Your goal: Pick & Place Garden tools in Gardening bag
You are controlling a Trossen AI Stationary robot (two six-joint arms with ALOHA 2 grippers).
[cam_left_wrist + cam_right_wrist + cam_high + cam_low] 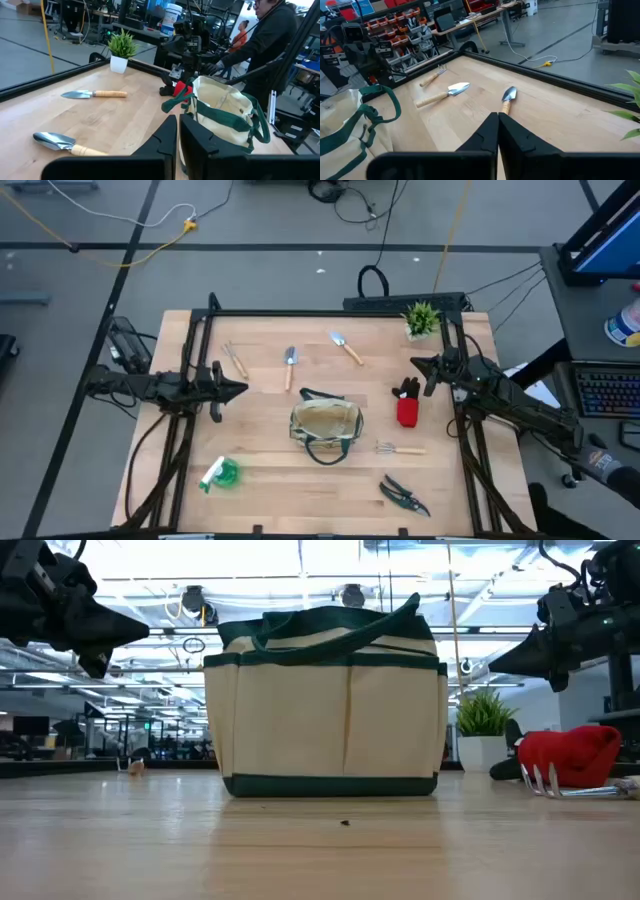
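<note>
The khaki gardening bag (325,428) with green trim stands upright on its base at the table's middle. Around it lie the garden tools: a fork (235,360), two wooden-handled trowels (290,365) (346,347), a red-and-black item (407,405), a small rake (400,448), dark pruning shears (403,494) and a green-and-white item (220,474). My left gripper (240,389) hovers shut to the bag's left, above the table. My right gripper (415,363) hovers shut to the bag's far right, near the red-and-black item. Neither touches anything.
A small potted plant (421,318) stands at the far right corner. A black frame (330,311) runs along the table's far edge. A person (270,40) stands beyond the table's right side. Bare wood shows in front of the bag (330,705).
</note>
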